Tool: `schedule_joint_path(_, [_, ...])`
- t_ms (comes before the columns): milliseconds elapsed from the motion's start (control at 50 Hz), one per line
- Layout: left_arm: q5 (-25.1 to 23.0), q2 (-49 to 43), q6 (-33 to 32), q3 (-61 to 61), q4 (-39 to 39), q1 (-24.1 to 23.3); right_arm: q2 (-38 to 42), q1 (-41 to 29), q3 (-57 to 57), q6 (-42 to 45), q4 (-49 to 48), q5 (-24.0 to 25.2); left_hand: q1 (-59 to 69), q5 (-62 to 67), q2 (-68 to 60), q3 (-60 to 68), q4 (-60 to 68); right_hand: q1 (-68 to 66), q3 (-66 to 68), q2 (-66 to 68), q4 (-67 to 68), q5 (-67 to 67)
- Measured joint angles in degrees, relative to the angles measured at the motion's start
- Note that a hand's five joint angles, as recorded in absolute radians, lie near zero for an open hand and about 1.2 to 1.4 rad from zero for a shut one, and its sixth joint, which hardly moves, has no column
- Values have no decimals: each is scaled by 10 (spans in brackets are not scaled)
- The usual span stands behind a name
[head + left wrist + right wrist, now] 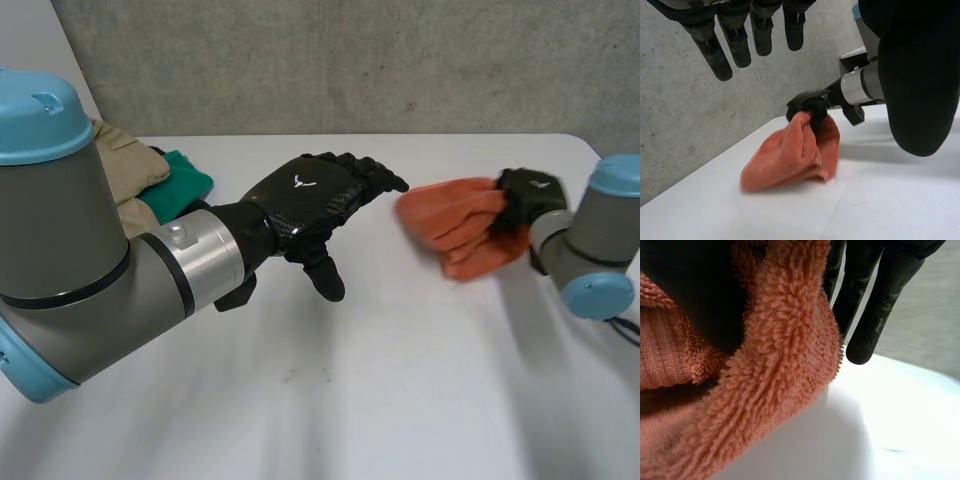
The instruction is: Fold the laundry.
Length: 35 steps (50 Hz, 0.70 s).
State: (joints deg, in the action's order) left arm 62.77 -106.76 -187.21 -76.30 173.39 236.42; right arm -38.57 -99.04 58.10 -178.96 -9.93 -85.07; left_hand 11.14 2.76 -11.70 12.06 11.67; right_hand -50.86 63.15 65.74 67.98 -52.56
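- One orange towel (pixel 455 225) lies bunched at the table's (pixel 400 400) right, clamped in the right hand (pixel 528 195).
- Mid-table, the left hand (pixel 310 200) hovers, relaxed and empty.
- Likely step: laying out; next, spread it flat.

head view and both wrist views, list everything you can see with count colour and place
towel: 1, orange, bunched on the table's right side, one end gripped
beige cloth: 1, beige, far left of the table
green cloth: 1, green, against the beige cloth
table: 1, white, under everything
wall: 1, grey, behind the table
left robot hand: 1, black, open above mid-table, holding nothing
right robot hand: 1, black, closed on the towel's end
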Motion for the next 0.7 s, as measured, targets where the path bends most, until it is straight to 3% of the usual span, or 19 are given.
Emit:
schedule_joint_path(140, [0, -6, 0, -1, 1, 0, 108, 76, -167, 72, 25, -31, 0, 0, 0, 0, 0, 0, 1, 1, 1, 0])
schedule_joint_path(320, [0, -11, 0, -7, 3, 0, 248, 154, -443, 131, 139, -28, 0, 0, 0, 0, 0, 0, 3, 1, 1, 0])
schedule_joint_path(420, [1, -13, 0, -9, 8, 0, 265, 169, -483, 158, 152, -23, 0, 0, 0, 0, 0, 0, 6, 4, 1, 0])
schedule_joint_path(460, [1, -14, 0, -10, 14, 0, 268, 174, -491, 183, 152, -22, 0, 0, 0, 0, 0, 111, -142, -164, -177, 135])
schedule_joint_path(480, [1, -14, 0, -10, 14, 0, 268, 174, -491, 183, 152, -22, 0, 0, 0, 0, 0, 111, -142, -164, -177, 135])
schedule_joint_path(500, [1, -15, 0, -10, 17, 0, 267, 175, -490, 197, 150, -22, 0, 0, 0, 0, 0, 256, -290, -326, -324, 280])
schedule_joint_path(540, [1, -15, 0, -10, 19, 0, 266, 175, -487, 215, 148, -25, 0, 0, 0, 0, 0, 373, -454, -487, -494, 441])
schedule_joint_path(700, [2, -16, 1, -11, 21, 0, 266, 181, -477, 261, 115, -55, 0, 0, 0, 0, 0, 393, -510, -531, -546, 488])
